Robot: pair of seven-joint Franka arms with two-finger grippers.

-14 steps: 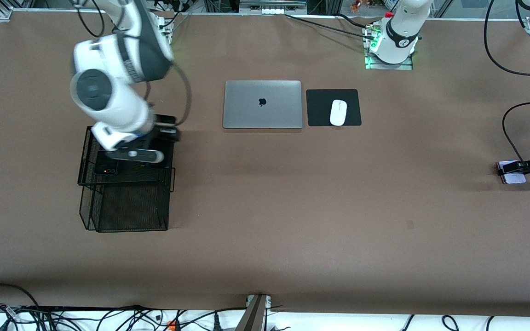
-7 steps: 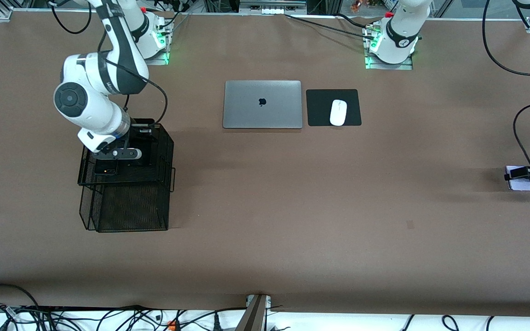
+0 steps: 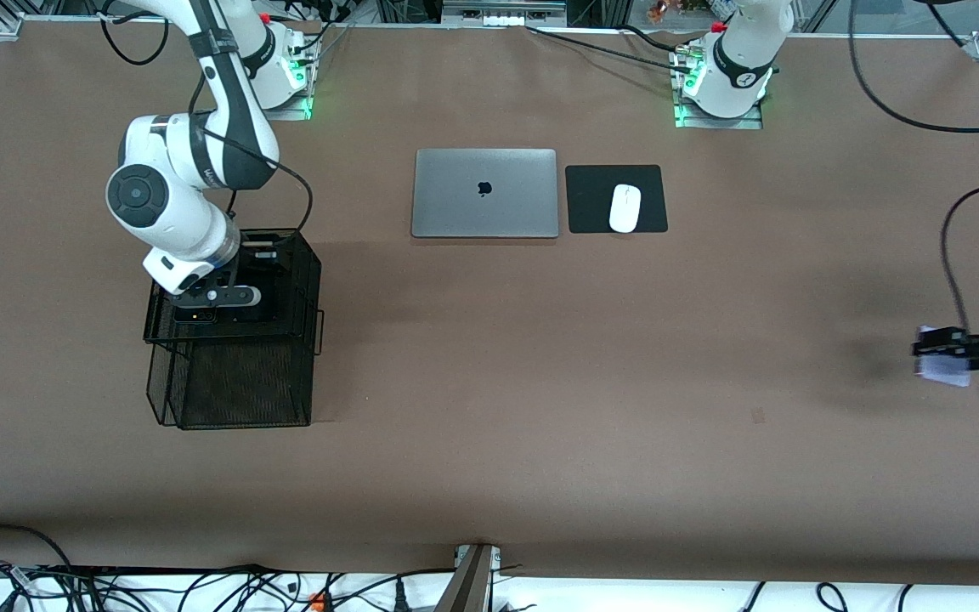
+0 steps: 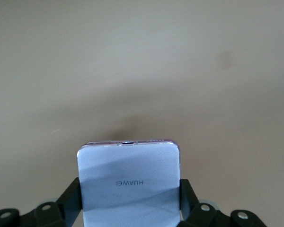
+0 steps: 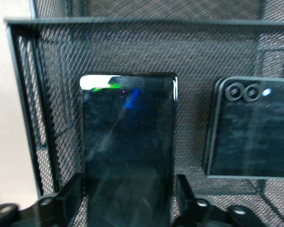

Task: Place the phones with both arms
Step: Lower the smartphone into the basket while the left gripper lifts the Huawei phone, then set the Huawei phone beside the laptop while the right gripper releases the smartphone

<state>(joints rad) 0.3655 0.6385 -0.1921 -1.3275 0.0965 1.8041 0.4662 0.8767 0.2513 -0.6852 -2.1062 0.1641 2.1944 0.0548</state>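
My right gripper (image 3: 239, 299) is low inside the upper tray of a black mesh rack (image 3: 230, 395). In the right wrist view it (image 5: 128, 198) is letting go of the long slim black phone (image 5: 128, 142), which lies flat just over the tray floor. The small squarish black phone (image 5: 253, 130) lies in the same tray beside it, and also shows in the front view (image 3: 195, 315). My left gripper (image 3: 948, 355) is at the left arm's end of the table, above the surface. It (image 4: 128, 203) is shut on the pale lavender-white phone (image 4: 128, 182).
A closed silver laptop (image 3: 484, 193) and a white mouse (image 3: 625, 208) on a black pad (image 3: 591, 200) lie mid-table toward the robot bases. The rack has a lower mesh compartment. Cables hang by the left arm's end.
My right arm has lowered the long black phone into the rack's upper tray. My left gripper has lifted the lavender-white phone off the table and carried it lower in the front view.
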